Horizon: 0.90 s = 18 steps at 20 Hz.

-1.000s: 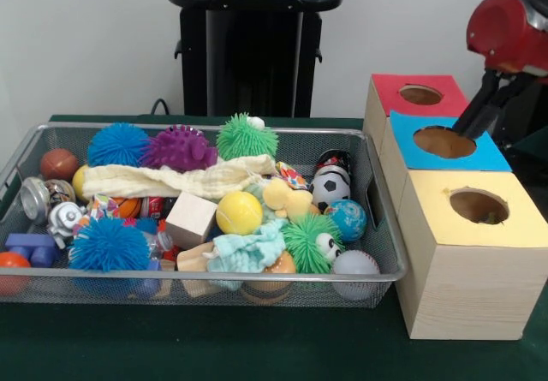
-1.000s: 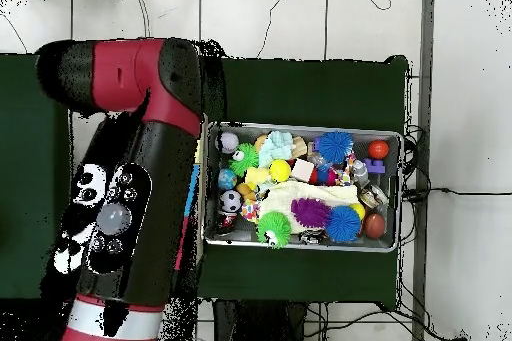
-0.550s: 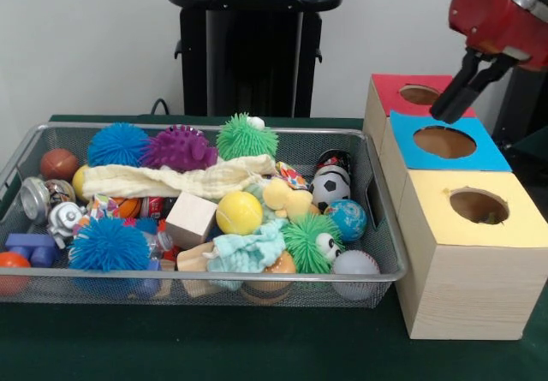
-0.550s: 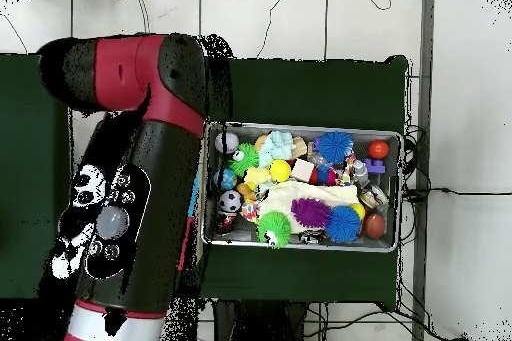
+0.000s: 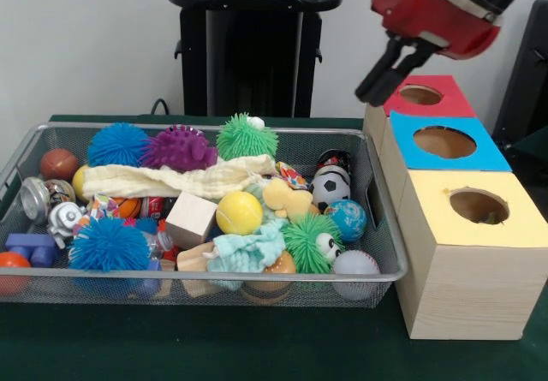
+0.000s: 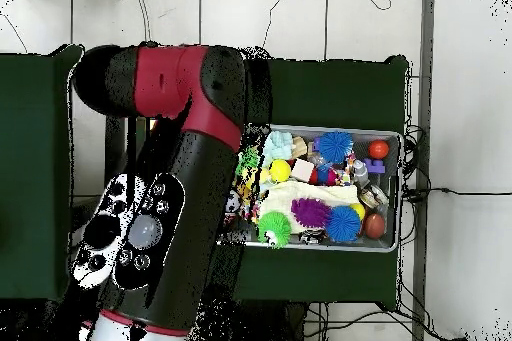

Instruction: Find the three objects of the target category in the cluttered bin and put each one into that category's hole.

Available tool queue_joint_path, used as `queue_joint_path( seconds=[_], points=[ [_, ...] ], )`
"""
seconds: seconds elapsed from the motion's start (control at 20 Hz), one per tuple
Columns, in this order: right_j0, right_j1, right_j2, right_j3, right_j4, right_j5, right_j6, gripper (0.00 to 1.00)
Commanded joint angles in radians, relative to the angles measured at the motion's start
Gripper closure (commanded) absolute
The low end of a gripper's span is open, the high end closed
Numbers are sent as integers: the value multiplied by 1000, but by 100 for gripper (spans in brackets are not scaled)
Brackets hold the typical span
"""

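A wire bin (image 5: 214, 276) holds a jumble of toys: a yellow ball (image 5: 239, 212), a soccer ball (image 5: 330, 187), a globe ball (image 5: 348, 219), a baseball (image 5: 354, 270), spiky balls in blue (image 5: 117, 145), purple (image 5: 178, 149) and green (image 5: 246, 137), a wood cube (image 5: 191, 219) and cloths. To its right stand a red box (image 5: 454, 103), a blue box (image 5: 488, 154) and a yellow box (image 5: 522, 223), each with a round hole on top. My gripper (image 5: 370, 94) hangs shut and empty above the bin's far right corner, beside the red box.
In the overhead view my arm (image 6: 170, 187) covers the boxes and the left end of the bin (image 6: 390, 247). A black stand (image 5: 253, 47) rises behind the bin. Green cloth (image 5: 257, 347) covers the table.
My gripper has risen from over the blue box's hole and swung left, past the red box, towards the bin. The toys have not moved.
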Motion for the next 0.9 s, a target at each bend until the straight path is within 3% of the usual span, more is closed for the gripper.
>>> queue_joint_path(
  seconds=[0.05, 0.3, 0.9],
  points=[
    [-64, -53, 117, 248, -80, -135, 68, 100],
    [-91, -71, 165, 336, -85, -249, 54, 100],
    [-111, -87, 253, 472, -71, -408, 91, 100]
  ],
)
